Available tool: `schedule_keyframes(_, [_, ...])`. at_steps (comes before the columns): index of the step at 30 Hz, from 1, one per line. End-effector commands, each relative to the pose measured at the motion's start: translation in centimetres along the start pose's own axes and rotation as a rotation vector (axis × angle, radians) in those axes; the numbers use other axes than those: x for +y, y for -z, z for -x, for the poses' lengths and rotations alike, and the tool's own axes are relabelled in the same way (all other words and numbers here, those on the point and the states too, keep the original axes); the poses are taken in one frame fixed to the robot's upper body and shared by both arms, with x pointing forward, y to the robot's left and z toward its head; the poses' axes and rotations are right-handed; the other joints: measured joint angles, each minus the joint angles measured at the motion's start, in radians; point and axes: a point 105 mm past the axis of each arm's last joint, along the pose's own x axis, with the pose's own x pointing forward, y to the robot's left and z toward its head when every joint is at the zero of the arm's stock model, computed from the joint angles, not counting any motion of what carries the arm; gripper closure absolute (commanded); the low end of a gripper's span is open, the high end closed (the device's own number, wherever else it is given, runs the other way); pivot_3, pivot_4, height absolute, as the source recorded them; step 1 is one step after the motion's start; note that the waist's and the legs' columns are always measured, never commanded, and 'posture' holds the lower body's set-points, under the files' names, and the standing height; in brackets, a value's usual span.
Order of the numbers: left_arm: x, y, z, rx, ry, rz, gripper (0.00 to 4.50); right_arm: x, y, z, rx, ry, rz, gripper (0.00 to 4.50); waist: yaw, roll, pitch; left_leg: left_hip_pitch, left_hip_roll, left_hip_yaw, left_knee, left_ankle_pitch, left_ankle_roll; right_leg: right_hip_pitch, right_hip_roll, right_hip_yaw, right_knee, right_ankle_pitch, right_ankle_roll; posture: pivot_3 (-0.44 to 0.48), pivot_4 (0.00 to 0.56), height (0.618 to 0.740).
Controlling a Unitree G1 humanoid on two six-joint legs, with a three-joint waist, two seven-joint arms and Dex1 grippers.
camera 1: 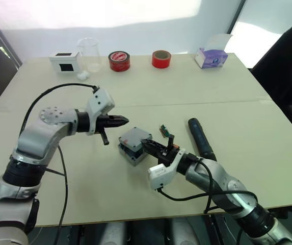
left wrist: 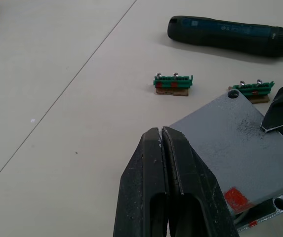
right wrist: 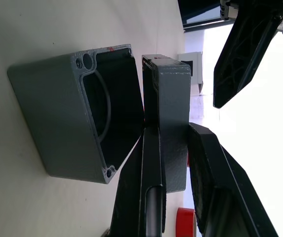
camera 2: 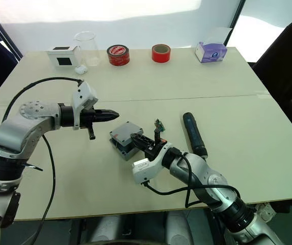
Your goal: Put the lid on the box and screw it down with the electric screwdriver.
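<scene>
Your counter (camera 1: pixel 237 102) carries everything, with the electric screwdriver (camera 1: pixel 201 138) lying flat just beyond your right arm, untouched. Your left hand (camera 1: pixel 119 121) hovers near the box with its fingers pressed together, holding nothing. Your right hand (right wrist: pixel 173 148) is clamped on the lid (right wrist: pixel 170 118), one finger on each face, holding it partly over the box (right wrist: pixel 74 118), which rests on the counter with its opening still exposed.
</scene>
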Motion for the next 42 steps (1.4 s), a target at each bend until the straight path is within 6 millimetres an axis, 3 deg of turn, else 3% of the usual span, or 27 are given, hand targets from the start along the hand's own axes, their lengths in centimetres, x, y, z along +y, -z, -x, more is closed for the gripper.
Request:
schedule_keyframes(1, [0.0,-0.6,0.4,-0.009,-0.007,-0.052,4.45,-1.0,-1.0,0.3,-0.036,0.036,0.019,4.37,0.000,0.000,0.000,0.000,0.000,0.000,0.000,0.000,0.000,0.000,0.000,0.000,0.000,0.000,0.000,0.000,0.150,0.740])
schedule_keyframes(16, [-0.5,-0.2,-0.1,0.008,0.020,-0.076,4.45,-1.5,-1.2,0.5,-0.031,0.053,0.019,4.37,0.000,0.000,0.000,0.000,0.000,0.000,0.000,0.000,0.000,0.000,0.000,0.000,0.000,0.000,0.000,0.000,0.150,0.740])
schedule_keyframes(23, [-3.3,2.1,-0.7,0.121,0.167,-0.156,4.45,-0.7,-1.2,0.6,-0.024,0.020,-0.018,4.37,0.000,0.000,0.000,0.000,0.000,0.000,0.000,0.000,0.000,0.000,0.000,0.000,0.001,0.000,0.000,0.000,0.150,0.740])
schedule_keyframes(25, [-4.1,3.6,-1.0,0.183,0.209,-0.181,4.50,-0.5,-1.2,0.7,-0.021,0.015,-0.025,3.33,0.001,0.000,0.000,0.000,0.000,0.000,0.000,0.000,0.000,0.001,0.000,0.000,0.000,0.000,0.000,0.000,0.150,0.740])
schedule_keyframes(26, [-4.4,4.2,-1.1,0.208,0.224,-0.191,4.50,-0.5,-1.2,0.7,-0.019,0.014,-0.028,3.19,0.002,0.000,-0.001,0.001,0.000,0.000,0.000,0.000,0.000,0.001,0.000,0.000,0.000,0.000,0.000,0.000,0.150,0.740])
schedule_keyframes(32, [-4.9,6.8,-1.8,0.265,0.242,-0.203,4.50,-0.6,-1.2,0.9,-0.013,0.011,-0.029,0.83,0.001,0.000,-0.001,0.007,0.000,0.000,0.000,-0.003,0.005,0.008,0.000,0.000,0.000,0.000,0.000,0.000,0.150,0.740])
schedule_keyframes(35, [-4.3,7.9,-2.4,0.288,0.207,-0.198,4.50,-0.8,-1.2,1.1,-0.015,0.011,-0.032,0.83,0.003,0.001,-0.001,0.019,0.001,0.000,-0.001,-0.005,0.009,0.020,0.000,-0.001,-0.002,-0.002,-0.001,0.000,0.150,0.740])
schedule_keyframes(42, [-3.7,8.0,-2.6,0.284,0.189,-0.209,4.50,-1.1,-1.3,1.5,-0.028,0.009,-0.050,0.83,0.003,0.002,-0.003,0.022,0.000,-0.001,-0.001,-0.006,0.009,0.023,0.000,-0.001,-0.002,-0.002,0.000,0.000,0.150,0.740])
